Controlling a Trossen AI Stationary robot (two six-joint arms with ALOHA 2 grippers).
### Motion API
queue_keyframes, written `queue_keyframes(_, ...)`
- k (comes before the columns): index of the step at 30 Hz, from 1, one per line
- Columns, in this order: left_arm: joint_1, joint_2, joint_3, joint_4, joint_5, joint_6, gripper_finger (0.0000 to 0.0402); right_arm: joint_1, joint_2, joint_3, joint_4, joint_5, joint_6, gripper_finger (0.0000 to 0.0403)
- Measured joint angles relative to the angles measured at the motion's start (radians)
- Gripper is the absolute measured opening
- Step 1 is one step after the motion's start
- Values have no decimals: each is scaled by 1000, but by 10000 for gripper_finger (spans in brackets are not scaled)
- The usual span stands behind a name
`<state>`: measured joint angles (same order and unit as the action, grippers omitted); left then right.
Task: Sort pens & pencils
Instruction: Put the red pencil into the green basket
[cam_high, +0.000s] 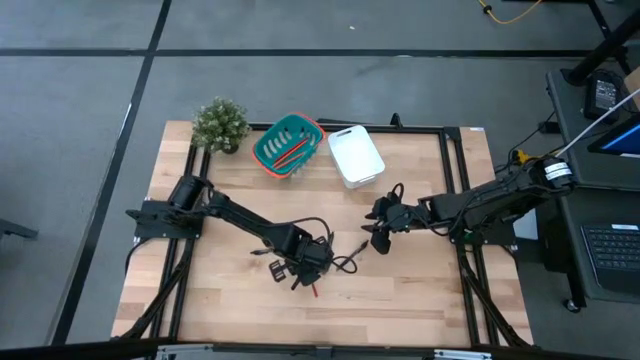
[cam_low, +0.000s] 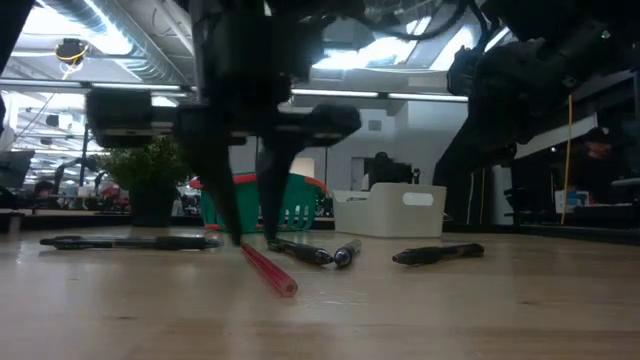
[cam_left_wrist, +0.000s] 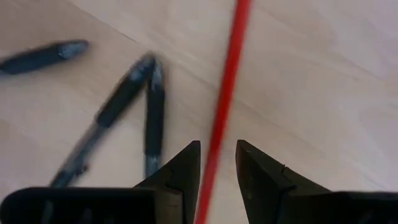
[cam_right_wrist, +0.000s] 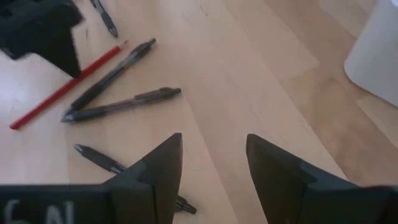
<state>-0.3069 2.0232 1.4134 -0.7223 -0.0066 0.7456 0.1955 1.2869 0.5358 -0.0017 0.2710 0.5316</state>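
My left gripper (cam_high: 311, 272) (cam_left_wrist: 217, 146) is open and low over the table. Its fingers stand on either side of a red pencil (cam_left_wrist: 227, 81) (cam_low: 268, 268) that lies flat on the wood; I see no touch. Three black pens (cam_left_wrist: 121, 99) lie beside it, two of them meeting at their tips. My right gripper (cam_high: 381, 231) (cam_right_wrist: 214, 140) is open and hovers over bare wood, with a black pen (cam_right_wrist: 99, 158) just beside its finger. Two more pens (cam_right_wrist: 118, 102) lie farther off. The green basket (cam_high: 288, 147) holds red pencils.
A white bin (cam_high: 355, 155) stands next to the green basket at the far edge, and a small potted plant (cam_high: 220, 125) sits at the far left corner. Another pen (cam_low: 130, 241) lies apart on the left. Bare wood stretches along the near edge.
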Motion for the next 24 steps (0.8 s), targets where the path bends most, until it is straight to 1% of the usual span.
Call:
queue_keyframes(4, 4, 32, 1, 12, 4, 0, 96, 0, 6, 0, 1, 0, 14, 180)
queue_keyframes(9, 21, 60, 5, 16, 45, 5, 96, 0, 11, 0, 3, 0, 16, 180)
queue_keyframes(17, 47, 64, 3, 19, 102, -11, 96, 12, 13, 0, 5, -1, 17, 180)
queue_keyframes(22, 47, 76, 3, 14, 108, -11, 91, 24, 13, 0, 5, -2, 26, 180)
queue_keyframes(24, 48, 84, 5, 12, 120, -33, 87, 27, 13, 0, 6, -2, 36, 180)
